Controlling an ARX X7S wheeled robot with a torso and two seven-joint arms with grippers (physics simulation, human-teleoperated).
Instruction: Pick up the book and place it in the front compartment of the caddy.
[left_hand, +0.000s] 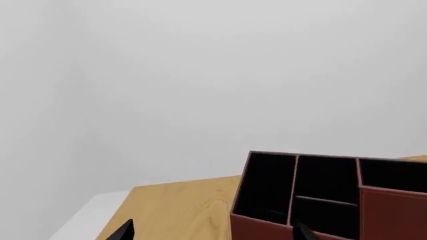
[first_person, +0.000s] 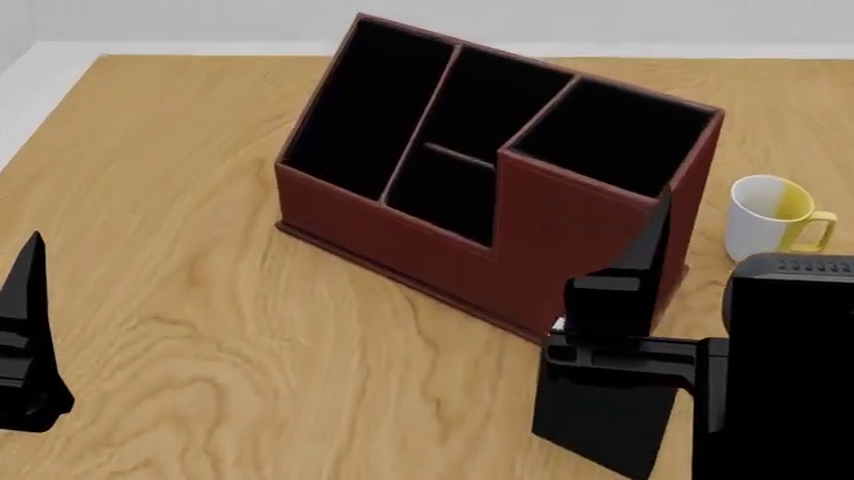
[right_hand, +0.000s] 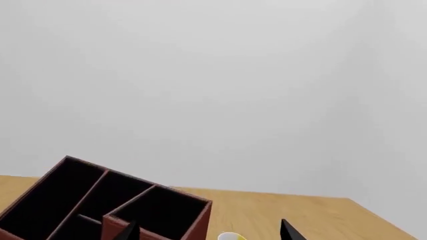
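The red-brown caddy (first_person: 534, 230) stands mid-table at an angle, its black sections open at the top; it also shows in both wrist views (left_hand: 393, 210) (right_hand: 117, 227). A black slab (first_person: 601, 425) with a pale sliver at its upper corner sits low in front of the caddy under my right arm; it looks like the book, mostly covered. My right gripper (right_hand: 208, 231) is open with nothing between its fingers; one finger (first_person: 651, 250) points up beside the caddy's near right corner. My left gripper (left_hand: 213, 232) is open over bare wood, left of the caddy.
A white mug with a yellow inside (first_person: 767, 215) stands right of the caddy, near my right arm; its rim shows as a sliver (right_hand: 232, 236). The wooden table (first_person: 200, 300) ends at a white floor strip on the far and left sides. Grey walls lie beyond.
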